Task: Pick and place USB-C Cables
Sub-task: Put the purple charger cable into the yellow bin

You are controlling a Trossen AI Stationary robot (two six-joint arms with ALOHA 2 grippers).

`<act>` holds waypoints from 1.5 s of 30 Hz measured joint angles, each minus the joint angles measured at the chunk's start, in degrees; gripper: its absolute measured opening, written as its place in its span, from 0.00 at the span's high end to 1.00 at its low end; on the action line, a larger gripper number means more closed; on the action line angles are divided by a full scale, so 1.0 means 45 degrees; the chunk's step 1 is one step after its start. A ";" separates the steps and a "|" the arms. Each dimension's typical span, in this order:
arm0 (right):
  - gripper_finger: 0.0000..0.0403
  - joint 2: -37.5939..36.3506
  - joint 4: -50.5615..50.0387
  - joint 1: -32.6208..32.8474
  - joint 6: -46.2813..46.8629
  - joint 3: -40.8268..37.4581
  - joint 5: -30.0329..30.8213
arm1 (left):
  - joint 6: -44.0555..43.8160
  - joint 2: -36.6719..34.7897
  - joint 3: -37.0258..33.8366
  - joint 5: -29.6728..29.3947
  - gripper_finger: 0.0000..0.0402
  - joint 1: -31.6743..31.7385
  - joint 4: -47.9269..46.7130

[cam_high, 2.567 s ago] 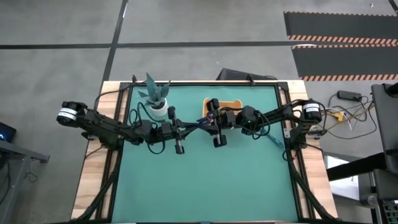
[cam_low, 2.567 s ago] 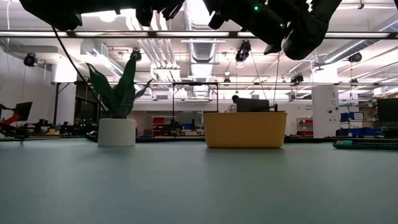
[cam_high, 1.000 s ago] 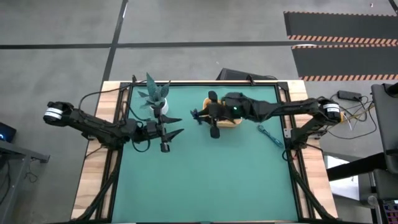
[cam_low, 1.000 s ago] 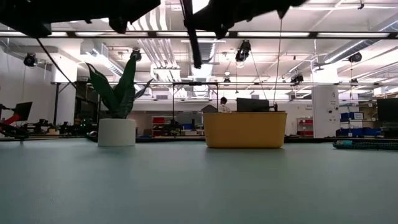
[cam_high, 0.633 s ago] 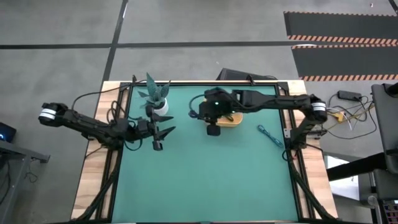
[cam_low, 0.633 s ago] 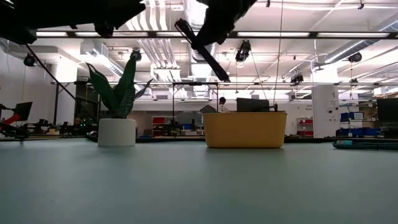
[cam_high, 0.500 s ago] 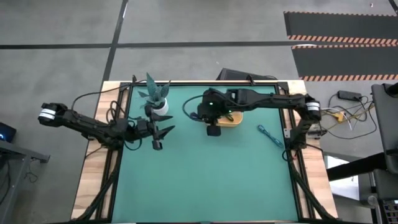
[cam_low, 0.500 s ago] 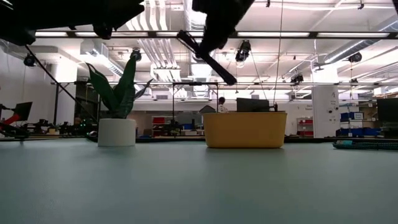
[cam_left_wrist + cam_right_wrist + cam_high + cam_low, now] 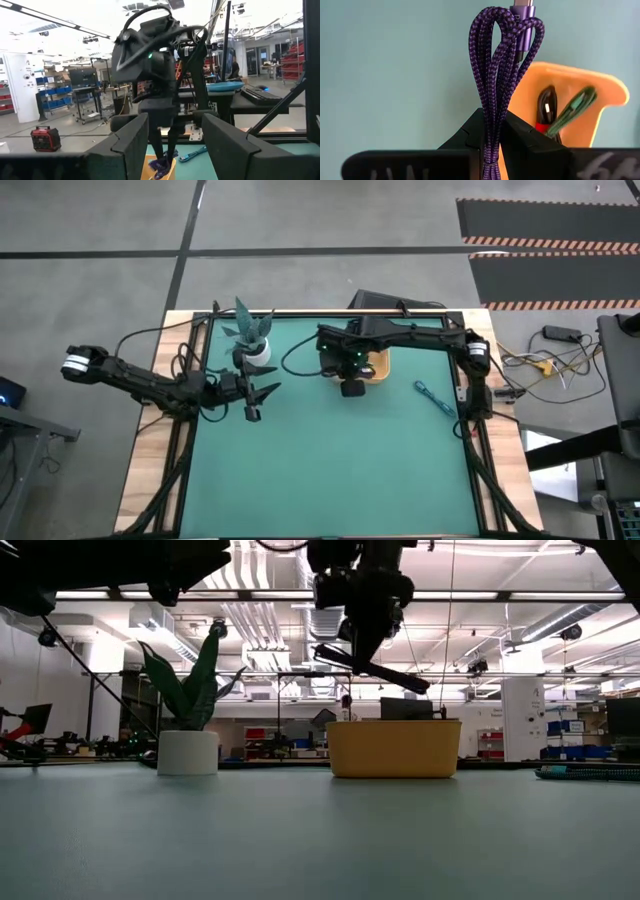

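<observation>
The green table mat (image 9: 330,470) is mostly bare because I am collecting the cables into the orange tray (image 9: 377,367) at its far side. My left gripper (image 9: 262,392) waits by the potted plant (image 9: 250,338), fingers spread apart. My right gripper (image 9: 350,375) hangs above the tray's near edge, clamped on the dark purple-blue USB-C cable (image 9: 496,70) so it dangles ready to drop beside the green cable (image 9: 572,111) and black-and-red cable (image 9: 546,110) already inside. The teal cable (image 9: 435,397) lies well apart on the mat.
</observation>
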 joint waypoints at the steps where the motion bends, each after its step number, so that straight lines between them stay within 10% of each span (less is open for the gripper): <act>1: 0.92 0.0036 -0.0109 -0.0068 0.0000 0.0001 0.0004 | 0.0022 0.0000 0.0005 0.0000 0.57 0.0002 0.0004; 45: 0.92 0.1500 -0.0550 -0.1552 -0.0502 -0.0664 0.1326 | 0.0420 0.0005 0.0000 -0.1627 0.57 0.0009 0.0004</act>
